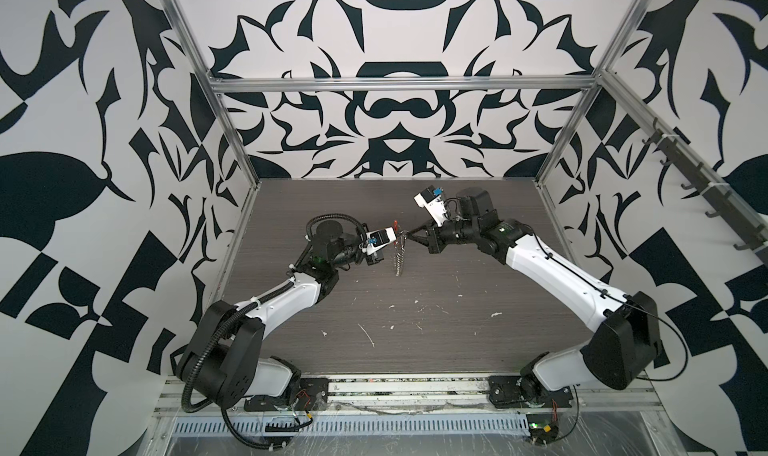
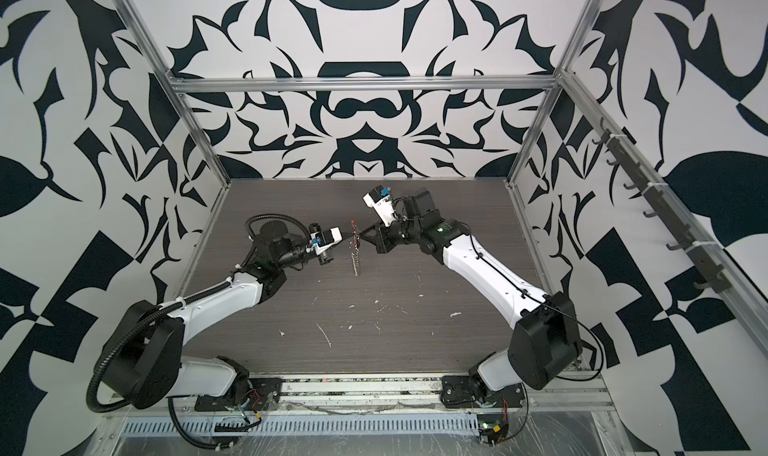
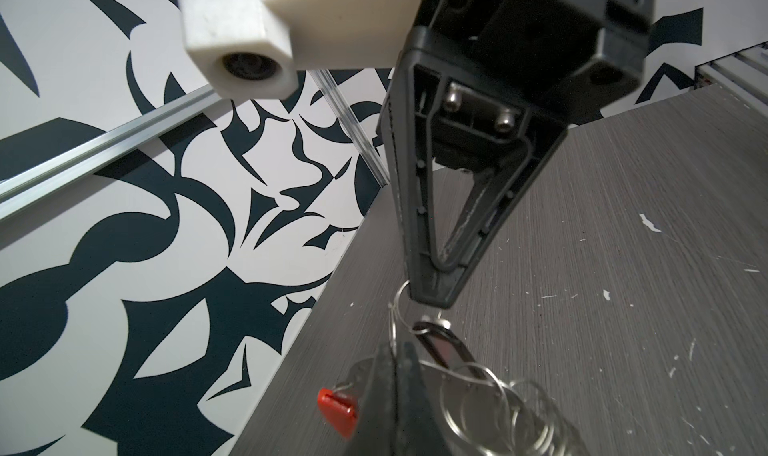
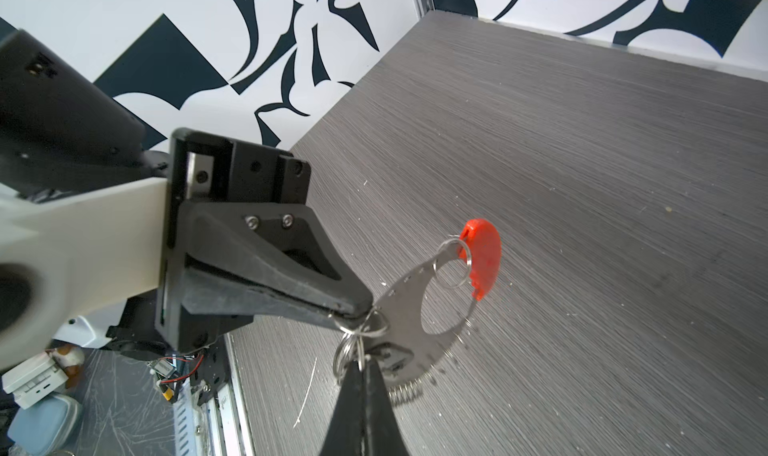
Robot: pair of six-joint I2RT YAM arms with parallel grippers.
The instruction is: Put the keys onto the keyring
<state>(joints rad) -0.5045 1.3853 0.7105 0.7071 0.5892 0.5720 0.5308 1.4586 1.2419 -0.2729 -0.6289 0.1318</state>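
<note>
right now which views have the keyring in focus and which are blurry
Left wrist view: keyring and its red section are soft, too near the lens, while the right hand is sharp. Right wrist view: red section crisp, left hand clear. Both top views: evenly lit, keyring tiny, detail lost.

Broad free tabletop (image 1: 457, 308) on every side — sole mid-air obstacle, the hanging keyring (image 1: 399, 258).
</note>
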